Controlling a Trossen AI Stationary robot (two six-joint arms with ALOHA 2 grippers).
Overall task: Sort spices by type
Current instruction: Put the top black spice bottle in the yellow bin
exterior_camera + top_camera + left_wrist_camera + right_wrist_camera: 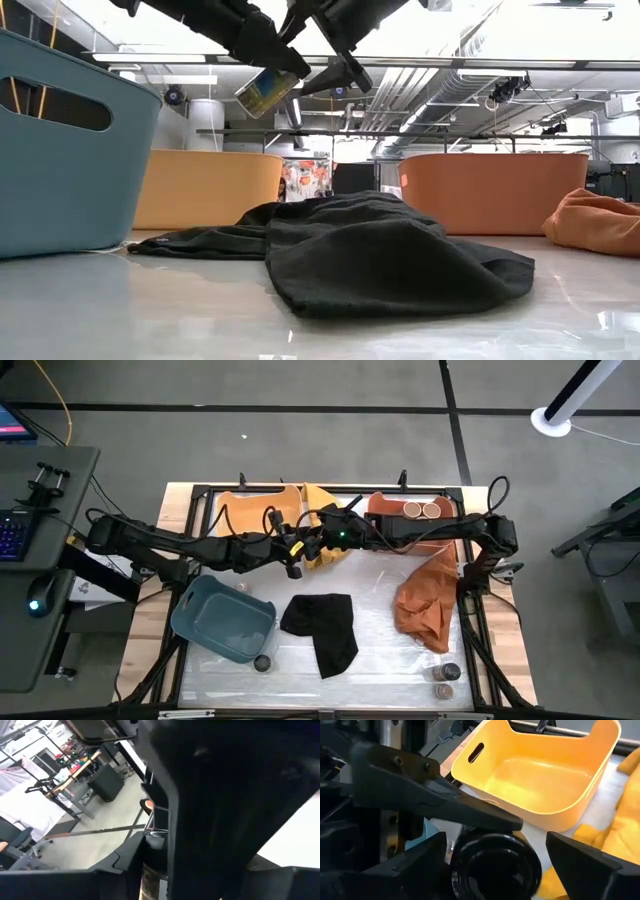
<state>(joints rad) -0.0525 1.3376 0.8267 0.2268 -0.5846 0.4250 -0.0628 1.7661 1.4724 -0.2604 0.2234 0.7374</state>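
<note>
A: What does the jar in the air look like?

B: In the low view it is a small cylinder (pixel 262 92), tilted, with a pale yellowish label, high in the upper centre of the frame above the black cloth (pixel 380 245). The right wrist view shows its glossy black round lid (pixel 495 865) end-on in the lower centre.

A: Who has hold of it?

B: The left gripper (pixel 275 62) clamps it, fingers partly closed against its sides. The right gripper (pixel 495 862) faces the lid with its fingers spread wide on either side; whether they touch the jar I cannot tell.

A: And from above?

B: Both arms meet in the upper middle of the high view, over the table's far part, just beside the yellow tray (pixel 322 500). The jar itself is hard to make out there.

A: Other jars?

B: Two with tan lids (pixel 421 509) lie in the coral tray (pixel 385 510) at upper right. One dark-lidded jar (pixel 263 662) stands by the blue tray (pixel 222 618) at lower left, and two more jars (pixel 446 679) sit at lower right, below the rust-orange cloth (pixel 425 600).
</note>
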